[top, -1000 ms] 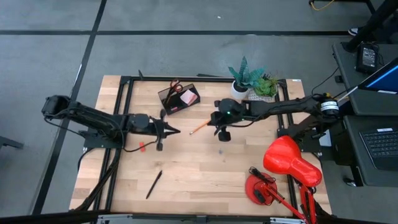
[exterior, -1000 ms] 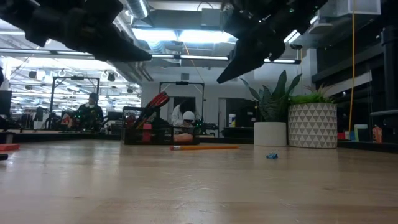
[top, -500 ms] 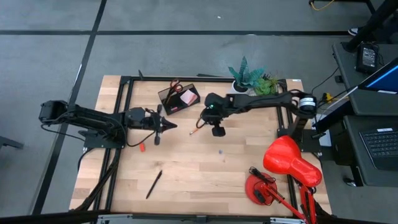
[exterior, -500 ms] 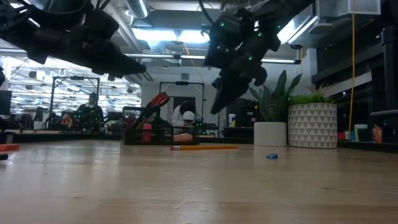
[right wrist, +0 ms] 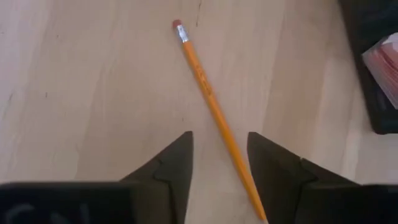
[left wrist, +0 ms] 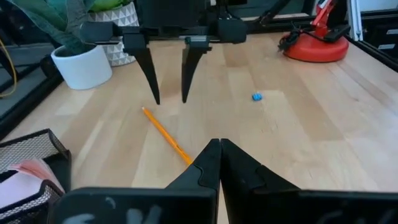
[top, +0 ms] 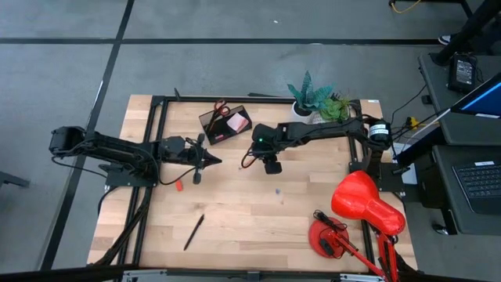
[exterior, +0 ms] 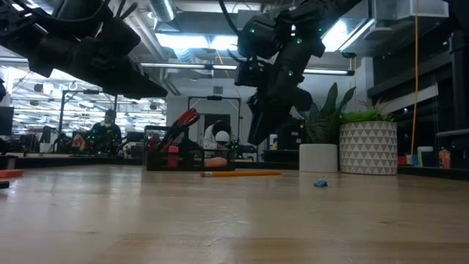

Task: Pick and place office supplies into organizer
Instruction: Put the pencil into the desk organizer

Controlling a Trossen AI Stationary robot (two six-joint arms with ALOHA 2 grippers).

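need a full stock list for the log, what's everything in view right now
pencil: one, orange, on the table below the right fingers
organizer: one, dark, table's far side; holds red scissors and a pink pad
pen: one, black, near-left of the table
eraser: one, red, below the left arm
blue bit: one, mid-table
plants: two, green in white pots, far right
lamp: one, red, near-right corner
table: one, light wood
left gripper: fingers shut, mid-table
right gripper: fingers open, above the pencil
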